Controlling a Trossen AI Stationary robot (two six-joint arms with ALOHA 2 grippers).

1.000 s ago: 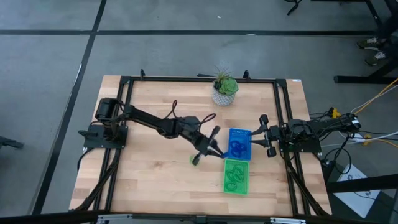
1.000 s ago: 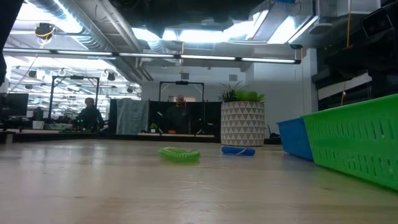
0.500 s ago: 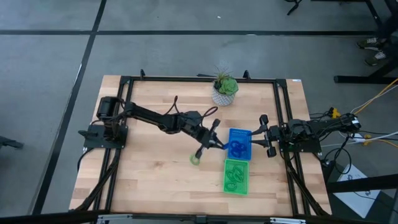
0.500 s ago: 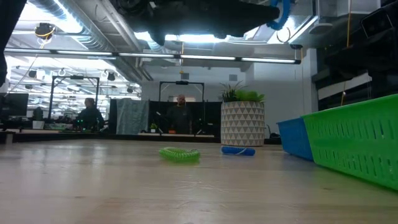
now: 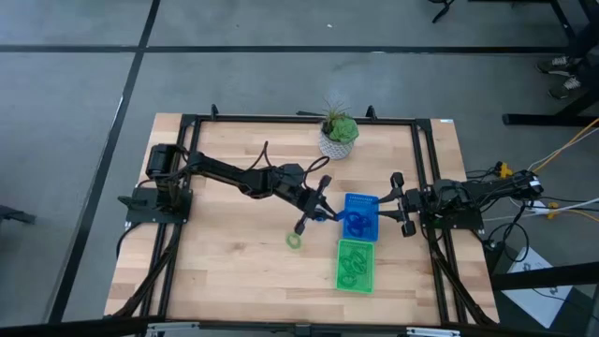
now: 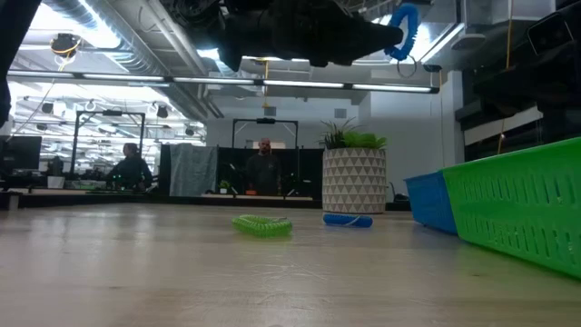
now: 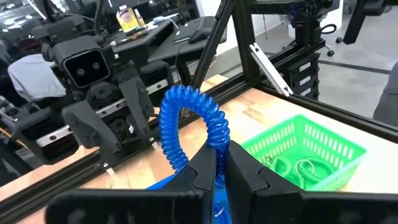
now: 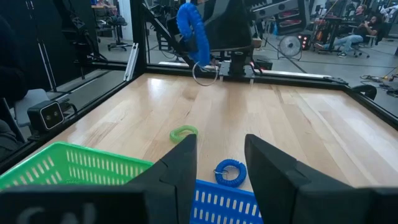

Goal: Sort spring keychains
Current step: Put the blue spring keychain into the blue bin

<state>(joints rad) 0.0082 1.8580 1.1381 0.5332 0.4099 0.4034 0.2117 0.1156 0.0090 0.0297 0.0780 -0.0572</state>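
Observation:
My left gripper (image 5: 321, 212) is shut on a blue spring keychain (image 7: 186, 121) and holds it high over the table, just left of the blue tray (image 5: 371, 202). That lifted keychain also shows in the low view (image 6: 404, 30) and the right wrist view (image 8: 189, 25). A light green keychain (image 5: 295, 241) lies flat on the wood, and another blue keychain (image 8: 231, 172) lies beside the blue tray. The green tray (image 5: 341, 251) holds green coils and the blue tray holds blue ones. My right gripper (image 8: 221, 163) waits open at the table's right edge. My left gripper pinches one end of the blue coil (image 7: 217, 144) between its two fingers, coming slantwise from the table's left. The coil arches as a loop beyond the fingertips and is lifted clear of the table. A metal ring (image 8: 205, 71) hangs below it.
A potted plant in a white patterned pot (image 5: 337, 140) stands by the far edge. The two trays sit end to end right of centre, with the green tray (image 6: 526, 209) nearer. Black frame rails run along the table's sides. Bare wood lies left of the green keychain (image 6: 262, 225).
My left gripper, still shut on the blue keychain, has moved toward the table's far edge and a little right, toward the blue tray. It has come into the low view overhead. The green keychain, half covered before in the high view, now lies in plain sight.

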